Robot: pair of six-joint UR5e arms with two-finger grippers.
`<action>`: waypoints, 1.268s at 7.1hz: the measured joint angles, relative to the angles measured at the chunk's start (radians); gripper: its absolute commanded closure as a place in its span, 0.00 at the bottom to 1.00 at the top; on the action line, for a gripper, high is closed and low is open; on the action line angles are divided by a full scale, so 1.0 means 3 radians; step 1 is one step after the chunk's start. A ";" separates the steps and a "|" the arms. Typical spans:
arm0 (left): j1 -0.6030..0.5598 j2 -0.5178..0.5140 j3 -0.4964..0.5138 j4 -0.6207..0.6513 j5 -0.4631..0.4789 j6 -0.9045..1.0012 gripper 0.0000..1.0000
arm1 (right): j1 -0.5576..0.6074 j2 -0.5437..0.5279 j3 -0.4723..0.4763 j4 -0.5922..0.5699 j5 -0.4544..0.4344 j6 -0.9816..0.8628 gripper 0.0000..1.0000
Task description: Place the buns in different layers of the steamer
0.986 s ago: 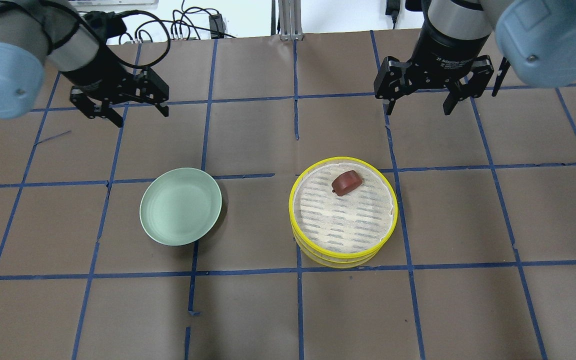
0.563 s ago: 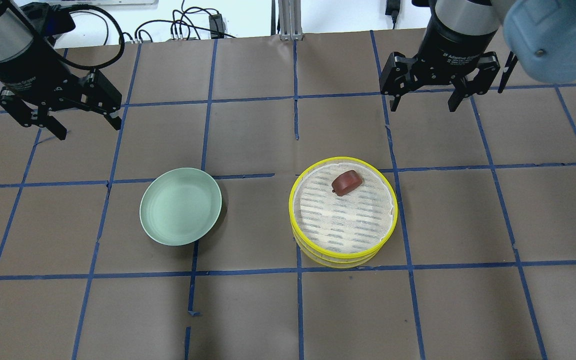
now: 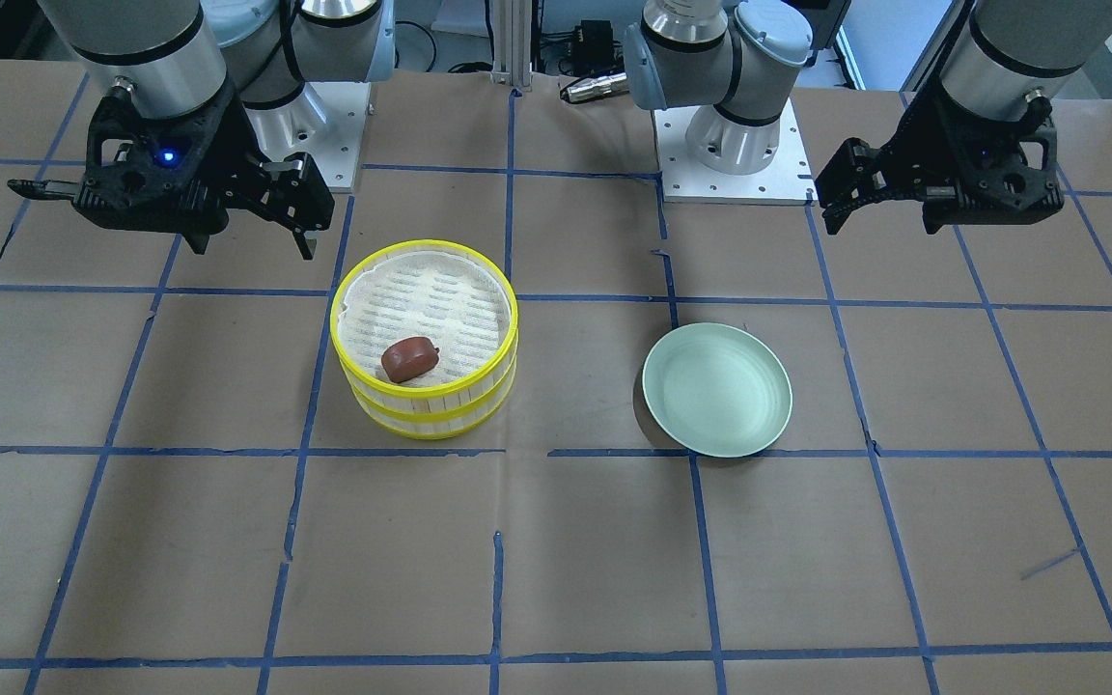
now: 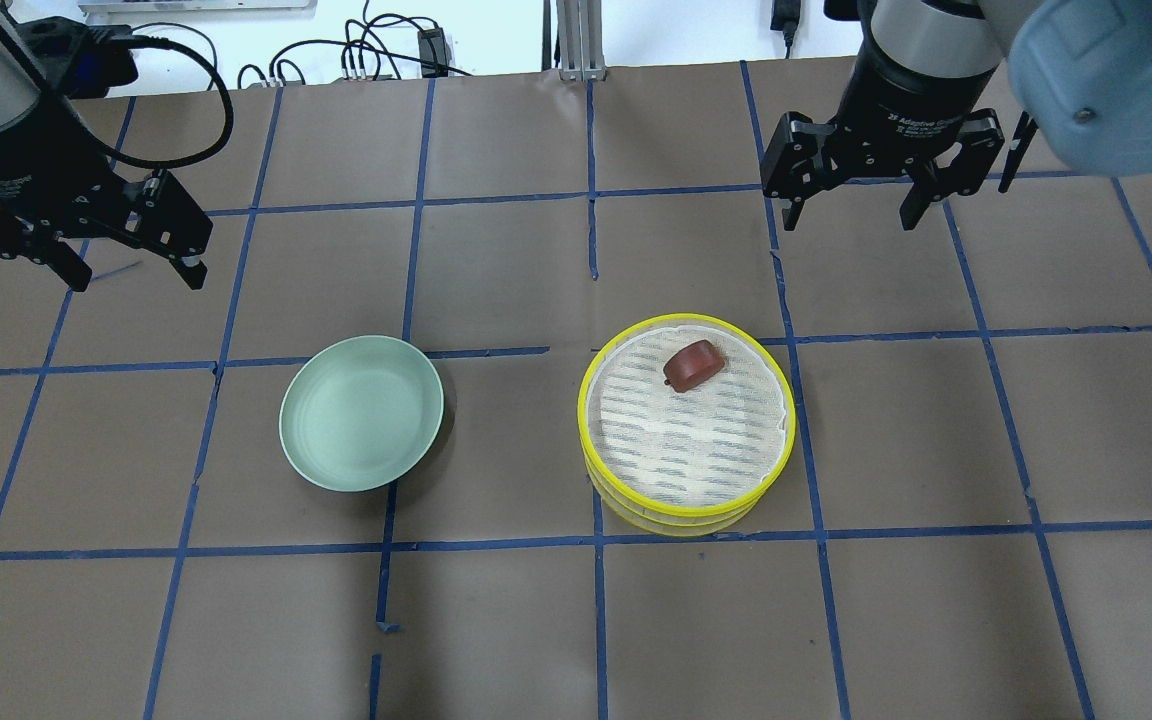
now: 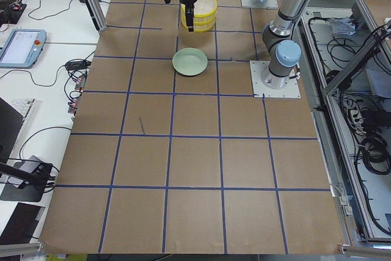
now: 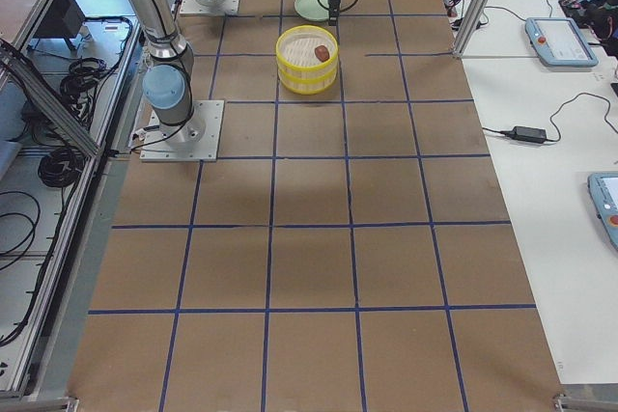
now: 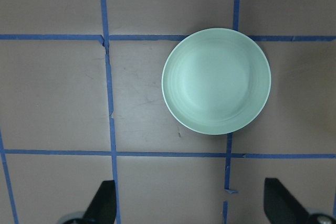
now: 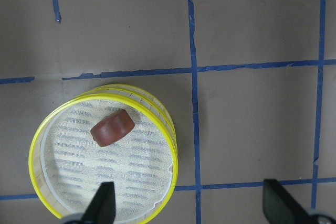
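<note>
Two steamer tiers (image 4: 584,425) with yellow rims stand stacked right of the table's centre; they also show in the front view (image 3: 421,247) and the right wrist view (image 8: 35,153). The dark reddish-brown bun (image 4: 692,364) lies on the top tier's white liner, near its far edge, and shows in the front view (image 3: 409,358) and the right wrist view (image 8: 112,127). The white bun is not in view. My right gripper (image 4: 850,225) is open and empty, beyond the steamer. My left gripper (image 4: 136,282) is open and empty, beyond and left of the plate.
An empty pale green plate (image 4: 361,412) lies left of the steamer, a hand's width away; it also shows in the left wrist view (image 7: 216,81). Brown paper with blue tape lines covers the table. Cables lie past the far edge.
My left arm has swung toward the table's left edge, with its gripper still open. My right gripper has barely shifted. The steamer, bun and plate have not moved.
</note>
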 measured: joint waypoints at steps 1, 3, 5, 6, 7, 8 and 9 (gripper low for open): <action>-0.0067 -0.0002 0.0007 0.0013 -0.0034 -0.0032 0.00 | 0.0001 -0.0003 0.0001 0.0007 0.0000 0.0002 0.00; -0.0270 -0.0008 0.0008 0.0160 -0.0191 -0.0082 0.00 | 0.0002 -0.0004 0.0001 0.0009 0.0007 0.0005 0.00; -0.0338 -0.0006 0.0001 0.0218 -0.0219 -0.0064 0.00 | -0.0005 -0.0007 0.0003 0.0011 0.0009 0.0004 0.00; -0.0345 -0.0005 0.0000 0.0224 -0.0221 -0.0050 0.00 | -0.0009 -0.0006 0.0001 0.0009 0.0013 0.0002 0.00; -0.0346 -0.0005 -0.0001 0.0226 -0.0227 -0.0042 0.00 | -0.0009 -0.0005 0.0001 0.0009 0.0017 0.0002 0.00; -0.0350 -0.0005 -0.0003 0.0227 -0.0236 -0.0048 0.00 | -0.0007 -0.0006 0.0002 0.0015 0.0014 0.0002 0.00; -0.0354 -0.0007 -0.0003 0.0224 -0.0247 -0.0071 0.00 | -0.0005 -0.0007 -0.0003 0.0022 0.0009 -0.0003 0.00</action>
